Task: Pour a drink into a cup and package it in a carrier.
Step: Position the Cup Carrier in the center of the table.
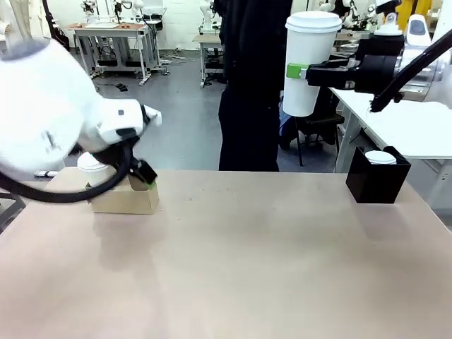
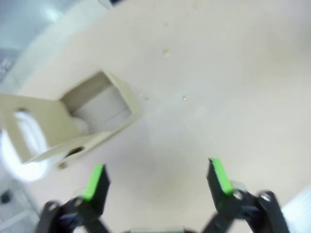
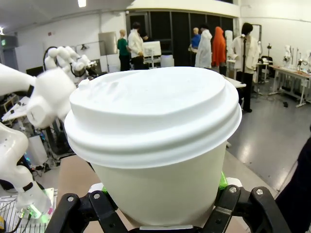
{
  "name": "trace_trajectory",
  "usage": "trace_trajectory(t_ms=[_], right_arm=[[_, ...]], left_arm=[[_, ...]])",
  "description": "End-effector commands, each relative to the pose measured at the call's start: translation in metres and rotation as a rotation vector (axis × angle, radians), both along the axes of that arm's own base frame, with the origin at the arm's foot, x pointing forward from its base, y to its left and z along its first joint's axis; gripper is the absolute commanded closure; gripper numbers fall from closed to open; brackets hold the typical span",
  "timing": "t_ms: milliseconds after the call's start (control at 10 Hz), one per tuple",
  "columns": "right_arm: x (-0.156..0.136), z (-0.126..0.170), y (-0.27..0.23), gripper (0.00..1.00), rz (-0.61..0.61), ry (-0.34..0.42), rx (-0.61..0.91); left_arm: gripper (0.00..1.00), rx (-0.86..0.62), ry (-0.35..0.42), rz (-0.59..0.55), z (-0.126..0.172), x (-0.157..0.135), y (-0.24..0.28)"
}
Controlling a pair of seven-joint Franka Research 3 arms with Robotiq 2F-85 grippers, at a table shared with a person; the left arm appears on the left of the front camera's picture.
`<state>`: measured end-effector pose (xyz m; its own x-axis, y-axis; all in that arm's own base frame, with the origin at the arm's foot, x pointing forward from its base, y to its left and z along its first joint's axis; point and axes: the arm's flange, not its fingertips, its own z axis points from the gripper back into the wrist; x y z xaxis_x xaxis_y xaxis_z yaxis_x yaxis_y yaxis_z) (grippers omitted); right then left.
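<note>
Bare table [image 1: 247,247] between carrier [image 1: 126,199] and box [image 1: 376,176]

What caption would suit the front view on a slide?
Right gripper holds a lidded cup aloft; open left gripper hovers near the carrier.

The cup [image 1: 308,63] at upper right is showing plain white, lid included. The right tool [image 1: 302,72] is showing black with green pads [image 1: 296,71]. The blurred carrier [image 1: 126,200] is looking perhaps pale brown, the desk [image 1: 247,268] beige.
</note>
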<state>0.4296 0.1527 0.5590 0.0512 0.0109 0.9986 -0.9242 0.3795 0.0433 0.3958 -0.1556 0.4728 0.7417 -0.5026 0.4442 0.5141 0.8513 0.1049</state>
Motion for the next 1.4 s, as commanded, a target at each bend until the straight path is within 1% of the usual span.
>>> trace_trajectory(t_ms=[0, 100, 200, 300, 400, 500, 600, 800, 900, 1100, 1200, 1300], right_arm=[[-0.002, 0.003, 0.001, 0.19, 0.003, -0.007, 0.004], [-0.002, 0.003, 0.001, 0.19, 0.003, -0.007, 0.004], [-0.002, 0.003, 0.001, 0.19, 0.003, -0.007, 0.004], [-0.002, 0.003, 0.001, 0.19, 0.003, -0.007, 0.004], [-0.002, 0.003, 0.001, 0.19, 0.003, -0.007, 0.004], [-0.002, 0.003, 0.001, 0.19, 0.003, -0.007, 0.004], [-0.002, 0.003, 0.001, 0.19, 0.003, -0.007, 0.004], [-0.002, 0.003, 0.001, 0.19, 0.003, -0.007, 0.004], [-0.002, 0.003, 0.001, 0.19, 0.003, -0.007, 0.004], [-0.002, 0.003, 0.001, 0.19, 0.003, -0.007, 0.004], [-0.002, 0.003, 0.001, 0.19, 0.003, -0.007, 0.004], [-0.002, 0.003, 0.001, 0.19, 0.003, -0.007, 0.004]], left_arm=[[0.0, -0.03, 0.039, 0.114, 0.05, 0.01, 0.008], [0.0, -0.034, 0.045, 0.153, 0.072, 0.02, 0.012], [0.0, -0.026, 0.053, 0.202, 0.086, 0.029, 0.019], [0.0, -0.032, 0.057, 0.263, 0.094, 0.042, 0.027], [0.0, -0.054, 0.074, 0.298, 0.096, 0.055, 0.037], [0.0, -0.053, 0.107, 0.361, 0.095, 0.076, 0.048], [0.0, -0.032, 0.11, 0.402, 0.086, 0.09, 0.057], [0.0, -0.053, 0.155, 0.423, 0.06, 0.109, 0.071], [0.0, -0.052, 0.166, 0.445, 0.047, 0.117, 0.074], [0.0, -0.037, 0.185, 0.451, 0.034, 0.123, 0.074], [0.59, -0.028, 0.184, 0.464, 0.033, 0.123, 0.075], [0.6, -0.021, 0.181, 0.476, 0.034, 0.124, 0.073]])
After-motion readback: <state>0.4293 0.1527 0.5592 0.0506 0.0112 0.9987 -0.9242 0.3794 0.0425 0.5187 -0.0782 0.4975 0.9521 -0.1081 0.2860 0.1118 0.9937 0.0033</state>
